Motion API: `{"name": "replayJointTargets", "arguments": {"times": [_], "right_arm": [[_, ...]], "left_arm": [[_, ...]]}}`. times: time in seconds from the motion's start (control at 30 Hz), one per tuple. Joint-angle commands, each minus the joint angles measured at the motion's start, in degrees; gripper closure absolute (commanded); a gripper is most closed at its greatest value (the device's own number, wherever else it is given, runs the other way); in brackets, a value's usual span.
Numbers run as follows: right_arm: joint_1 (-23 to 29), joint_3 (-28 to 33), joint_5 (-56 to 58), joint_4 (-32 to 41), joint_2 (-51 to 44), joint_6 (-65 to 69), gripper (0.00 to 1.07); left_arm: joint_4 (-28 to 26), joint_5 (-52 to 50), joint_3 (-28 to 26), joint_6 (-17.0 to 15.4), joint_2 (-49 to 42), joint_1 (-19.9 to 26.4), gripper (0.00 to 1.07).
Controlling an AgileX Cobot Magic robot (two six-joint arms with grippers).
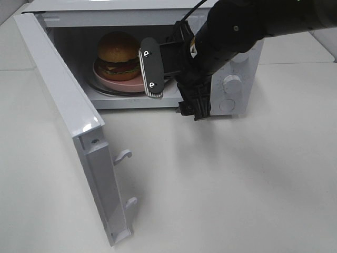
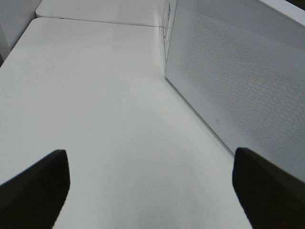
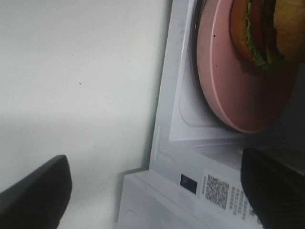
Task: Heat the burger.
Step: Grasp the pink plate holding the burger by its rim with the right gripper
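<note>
The burger (image 1: 118, 52) sits on a pink plate (image 1: 124, 83) inside the open microwave (image 1: 237, 100).
Empty, jaws spread wide, the right gripper (image 1: 172, 88) hangs at its opening, burger just beyond the fingertips; the left gripper (image 2: 150, 191) is wide and empty too.

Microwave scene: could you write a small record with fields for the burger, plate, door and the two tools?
burger: on the plate, inside the microwave
plate: pink, under the burger
door: wide open
right tool: open, empty, at the microwave opening
left tool: open, empty, above the table beside the microwave
</note>
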Motion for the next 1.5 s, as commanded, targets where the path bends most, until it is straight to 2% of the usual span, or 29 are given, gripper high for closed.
{"name": "replayJointTargets", "arguments": {"times": [0.03,0.93,1.23,1.5], "right_arm": [[0.06,-2.12,-0.40,-0.11,2.01,0.34,0.17],[0.06,-22.00,-0.40,0.06,20.17,3.44,0.22],[-0.06,-26.24,-0.40,0.17,23.78,3.44,0.24],[-0.74,-28.19,-0.52,3.72,26.01,3.21,0.27]], "left_arm": [[-0.29,0.34,0.06,0.06,-0.34,0.00,0.22],[-0.29,0.34,0.06,0.06,-0.34,0.00,0.22],[-0.29,0.34,0.06,0.06,-0.34,0.00,0.22],[-0.29,0.34,0.06,0.06,-0.34,0.00,0.22]]}}
